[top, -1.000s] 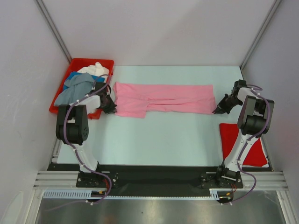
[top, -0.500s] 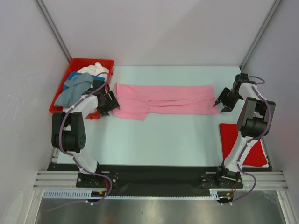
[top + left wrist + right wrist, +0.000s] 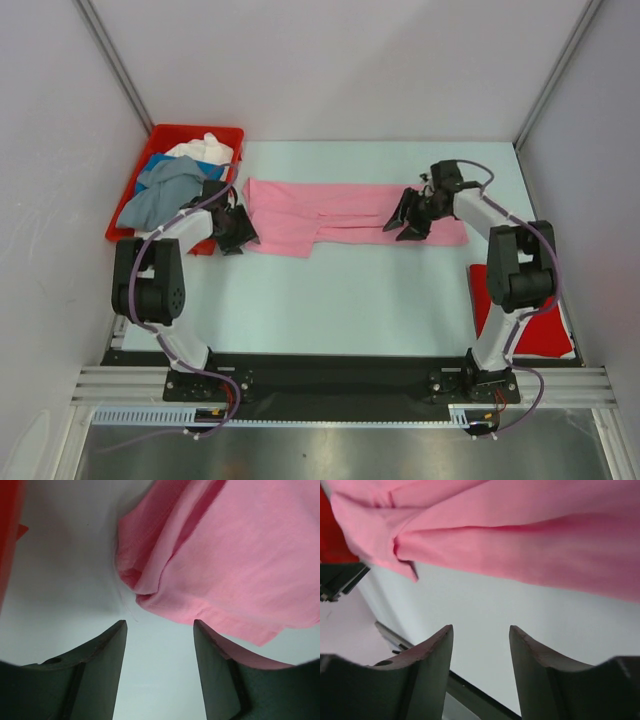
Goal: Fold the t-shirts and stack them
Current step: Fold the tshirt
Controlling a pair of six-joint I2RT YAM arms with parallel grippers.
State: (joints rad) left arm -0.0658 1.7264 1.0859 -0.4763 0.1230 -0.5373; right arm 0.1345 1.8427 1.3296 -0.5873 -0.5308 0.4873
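A robotics lab test cell — plain white panel walls (image 3: 330, 70) box in a pale table (image 3: 350, 300). The left arm (image 3: 150, 285) and right arm (image 3: 518, 275) stand bolted to an aluminium rail (image 3: 110, 383) — cables trailing.

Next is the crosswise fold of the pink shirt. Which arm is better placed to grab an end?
Probably left: the left gripper is open right at the pink shirt's left end. The right gripper, also open, sits inboard of the right end.

Pale table (image 3: 340, 290), plain white walls (image 3: 330, 60)
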